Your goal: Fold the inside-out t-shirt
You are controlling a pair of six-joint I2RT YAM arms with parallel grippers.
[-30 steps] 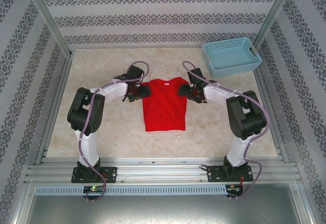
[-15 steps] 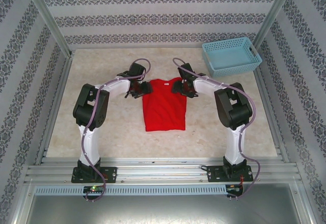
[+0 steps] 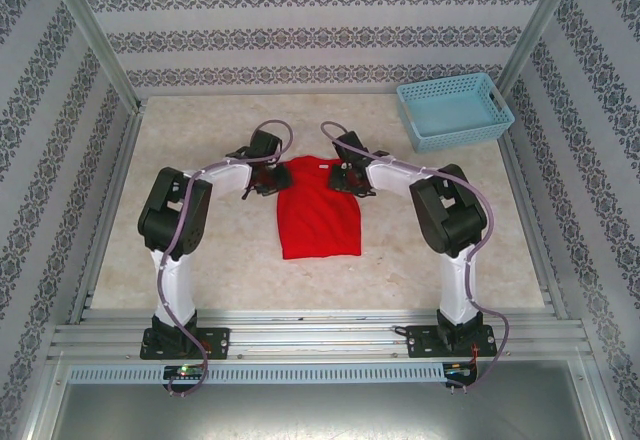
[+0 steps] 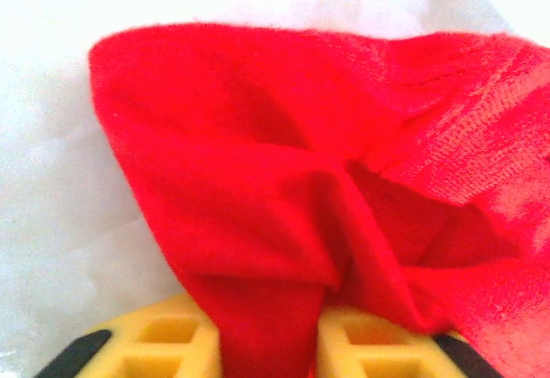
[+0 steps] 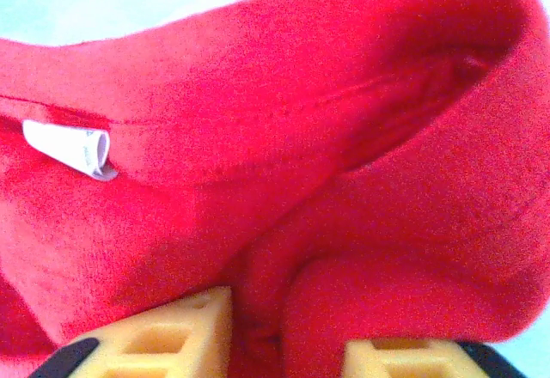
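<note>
Shows the inside-out t-shirt (image 3: 318,215) spread flat on the table (image 3: 240,280), to the left of the light blue basket (image 3: 465,135), nearer the arm bases than it and well apart from it

Shows the left hand (image 3: 262,175) closing on the shoulder farther from the basket, with red cloth between its yellow fingers (image 4: 155,348) in the left wrist view

Shows the right hand (image 3: 345,177) closing on the shoulder closer to the basket, with a bunched fold between its fingers (image 5: 172,335) and the white neck label (image 5: 69,148) lying just beside that fold

Judges the task to be at an early stage: both top corners about to be gripped, body at full length, no cross fold made, hem untouched at the end farthest from the basket

Leaves, by this reading, the bringing over of the top edge and the squaring of the folded stack

Marks bare table all round the shirt, widest on the side away from the basket, and a clear strip between the hem and the arm bases

Notes frame rails bounding the table and the basket tucked in the far right corner, clear of any likely fold path
</note>
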